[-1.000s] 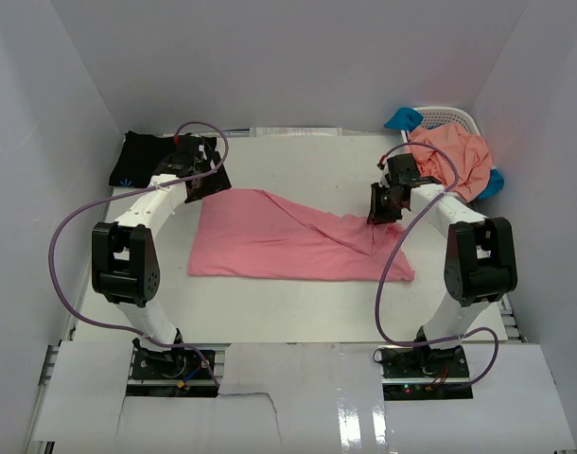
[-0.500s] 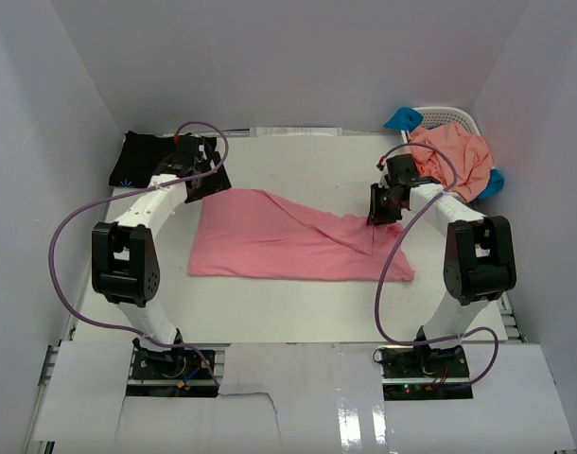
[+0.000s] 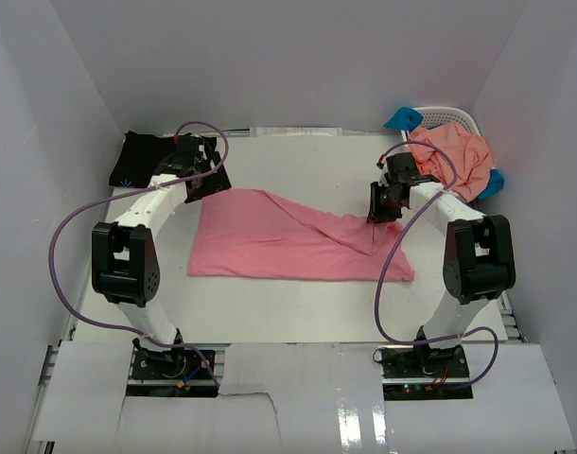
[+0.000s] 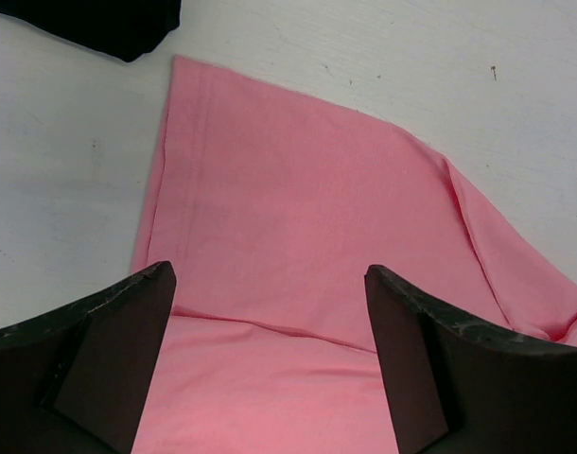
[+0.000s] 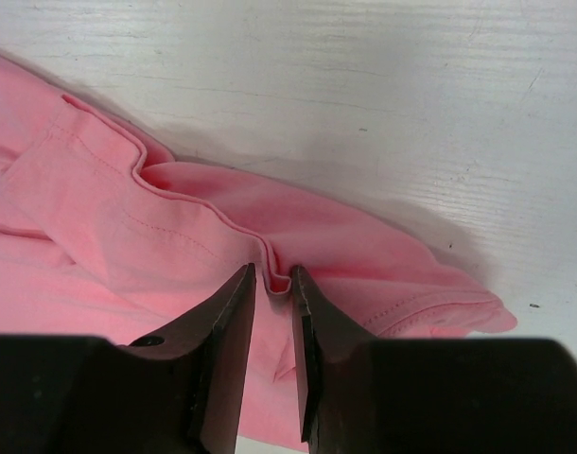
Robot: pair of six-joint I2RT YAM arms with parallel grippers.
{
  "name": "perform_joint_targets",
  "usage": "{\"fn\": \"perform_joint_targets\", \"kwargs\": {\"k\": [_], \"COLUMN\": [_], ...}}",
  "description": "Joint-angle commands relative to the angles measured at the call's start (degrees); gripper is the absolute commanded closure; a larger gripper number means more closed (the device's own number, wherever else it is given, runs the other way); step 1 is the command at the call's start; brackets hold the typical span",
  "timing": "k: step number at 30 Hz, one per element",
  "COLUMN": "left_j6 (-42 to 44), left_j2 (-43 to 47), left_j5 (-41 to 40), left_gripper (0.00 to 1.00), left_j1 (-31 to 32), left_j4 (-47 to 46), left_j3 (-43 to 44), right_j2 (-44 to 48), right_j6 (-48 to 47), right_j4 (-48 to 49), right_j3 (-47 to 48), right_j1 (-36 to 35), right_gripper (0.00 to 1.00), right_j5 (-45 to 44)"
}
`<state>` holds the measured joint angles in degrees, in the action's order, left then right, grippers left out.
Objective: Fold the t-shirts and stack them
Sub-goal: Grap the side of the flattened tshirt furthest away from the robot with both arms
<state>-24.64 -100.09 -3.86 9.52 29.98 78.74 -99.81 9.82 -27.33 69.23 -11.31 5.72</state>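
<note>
A rose-pink t-shirt point(image 3: 288, 241) lies spread across the middle of the table, partly folded along a diagonal. My right gripper point(image 3: 383, 214) sits at its far right corner. In the right wrist view its jaws point(image 5: 272, 274) are slightly open around a raised fold of the pink cloth point(image 5: 128, 218). My left gripper point(image 3: 204, 180) hovers over the shirt's far left corner. In the left wrist view it point(image 4: 270, 272) stands wide open with only flat pink cloth point(image 4: 298, 236) below it. A black t-shirt point(image 3: 137, 157) lies at the far left, its edge point(image 4: 109, 24) showing at the top of that view.
A white lattice basket point(image 3: 462, 115) stands at the far right corner. A salmon-orange t-shirt point(image 3: 454, 156) hangs over its rim and bright blue cloth point(image 3: 402, 119) pokes out behind it. White walls close in the table on three sides.
</note>
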Motion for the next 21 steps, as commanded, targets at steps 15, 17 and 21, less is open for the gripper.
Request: {"fn": "perform_joint_targets", "kwargs": {"k": [15,17,21], "left_j6": [0.3,0.39,0.3], "left_j2": [-0.19,-0.28,-0.19], "left_j5": [0.08,-0.01,-0.1], "left_gripper": [0.07,0.07,0.07], "left_j1": [0.06,0.06,-0.03], "left_j4": [-0.01,-0.09,-0.09], "left_j3": [2.03,2.12,2.21], "right_j2": [0.76,0.58,0.06], "right_j6": [-1.48,-1.48,-1.39], "right_j4": [-1.5,-1.5,-1.58], "right_j3": [3.89,3.81,3.54], "right_j1": [0.15,0.15,0.15], "right_gripper": [0.72,0.76,0.79], "right_j5": [-1.85,-1.76,-1.32]}}
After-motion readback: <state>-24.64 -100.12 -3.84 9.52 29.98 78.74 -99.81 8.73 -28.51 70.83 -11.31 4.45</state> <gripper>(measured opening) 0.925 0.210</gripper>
